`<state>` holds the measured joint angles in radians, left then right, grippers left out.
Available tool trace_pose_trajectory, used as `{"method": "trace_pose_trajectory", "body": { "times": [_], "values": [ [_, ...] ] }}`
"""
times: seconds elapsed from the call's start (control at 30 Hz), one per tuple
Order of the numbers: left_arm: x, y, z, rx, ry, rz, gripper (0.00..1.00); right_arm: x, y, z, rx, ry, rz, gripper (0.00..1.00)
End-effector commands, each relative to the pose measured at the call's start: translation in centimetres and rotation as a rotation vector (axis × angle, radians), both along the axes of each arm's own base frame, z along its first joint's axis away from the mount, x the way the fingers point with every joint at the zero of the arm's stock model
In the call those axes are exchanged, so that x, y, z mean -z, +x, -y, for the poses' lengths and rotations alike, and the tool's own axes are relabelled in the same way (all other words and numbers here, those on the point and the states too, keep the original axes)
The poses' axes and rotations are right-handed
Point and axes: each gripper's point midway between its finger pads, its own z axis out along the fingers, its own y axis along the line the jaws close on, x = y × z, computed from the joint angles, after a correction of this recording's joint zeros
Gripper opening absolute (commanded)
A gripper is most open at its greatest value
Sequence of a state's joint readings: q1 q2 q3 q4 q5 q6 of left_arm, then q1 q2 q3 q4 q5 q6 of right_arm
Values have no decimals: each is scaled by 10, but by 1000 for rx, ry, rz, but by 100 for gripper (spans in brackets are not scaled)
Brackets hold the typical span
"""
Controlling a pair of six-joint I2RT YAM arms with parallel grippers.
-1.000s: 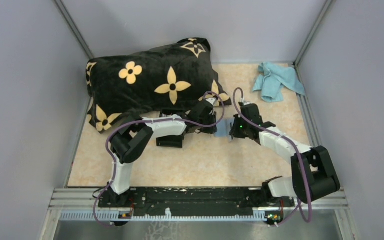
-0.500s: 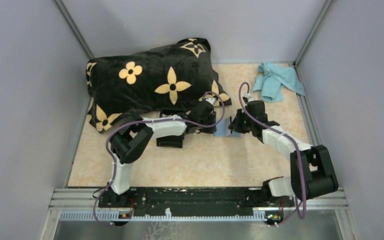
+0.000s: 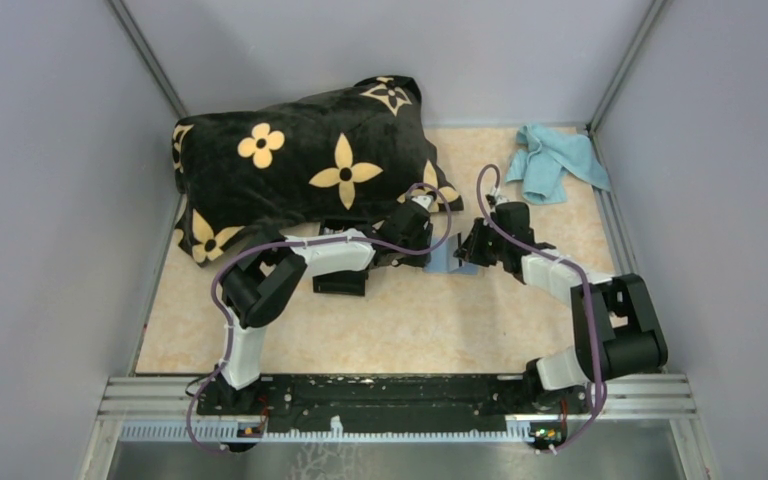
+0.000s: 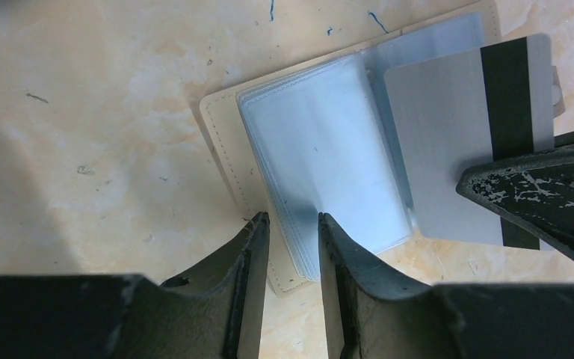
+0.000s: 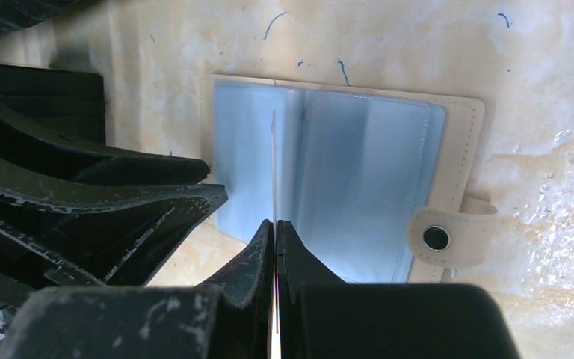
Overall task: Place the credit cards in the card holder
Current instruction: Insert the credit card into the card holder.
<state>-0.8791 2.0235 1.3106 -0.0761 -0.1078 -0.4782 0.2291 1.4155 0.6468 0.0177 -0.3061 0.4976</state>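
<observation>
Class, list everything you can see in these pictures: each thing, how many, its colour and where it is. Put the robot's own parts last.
pillow: one, black with yellow flowers, far left of table
cloth: one, light blue, far right corner
holder: one, cream with clear sleeves, open at table centre
card: one, grey with dark stripe, over holder
box: one, black, left of holder
table: one, beige marbled
left gripper: one, black, jaws slightly apart astride holder's edge
right gripper: one, black, shut on card
</observation>
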Motion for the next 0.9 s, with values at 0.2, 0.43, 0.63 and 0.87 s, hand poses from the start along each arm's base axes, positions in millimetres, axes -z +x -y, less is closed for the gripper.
{"method": "trace_pose_trajectory", "body": {
  "times": [0.2,0.43,0.63,0.87],
  "values": [
    [15,0,-15,-12,101,-13,39,2,10,-2,-1,38,34,0],
    [20,-1,-16,-7,110,-25,39,2,11,-5,-4,61,34,0],
    [21,-1,-17,-9,115,-24,39,3,12,-6,-4,71,27,0],
    [22,-1,-16,-7,113,-28,39,5,12,-4,-2,73,22,0]
  ]
}}
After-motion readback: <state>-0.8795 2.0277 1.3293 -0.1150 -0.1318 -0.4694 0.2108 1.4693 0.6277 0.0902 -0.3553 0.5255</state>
